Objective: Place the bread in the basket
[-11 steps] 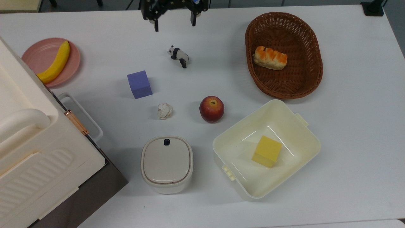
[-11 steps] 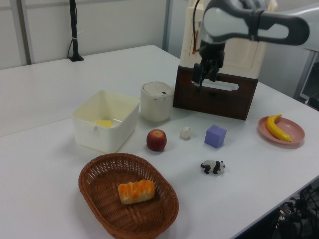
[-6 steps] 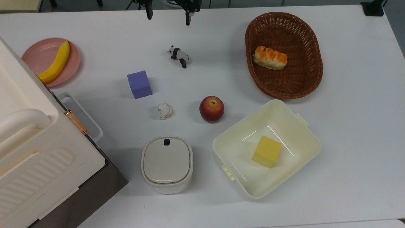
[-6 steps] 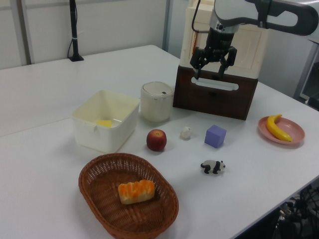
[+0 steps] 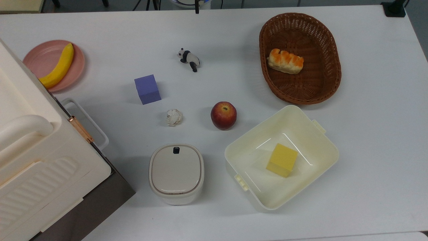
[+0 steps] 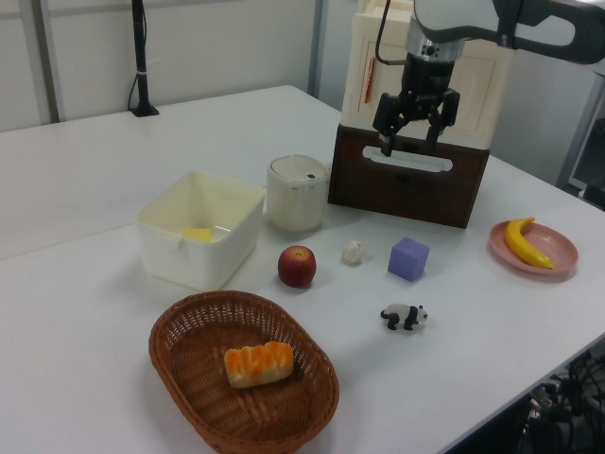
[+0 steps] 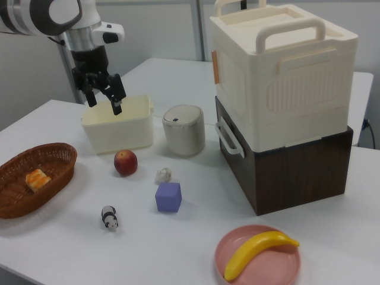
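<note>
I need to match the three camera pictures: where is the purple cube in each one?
Top view: the purple cube sits left of centre, above the crumpled white paper ball.
Left view: right of centre, right of the ball.
Right view: centre, just below the ball.
Shared landmark: the ball, beside the cube in every view.

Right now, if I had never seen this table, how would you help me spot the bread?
Find the big oval brown wicker basket at one end of the white table, beside the cream square tub. Inside it lies the bread, alone. It is a small pale bun with a lumpy orange top, unlike the smooth yellow banana on the pink plate.
</note>
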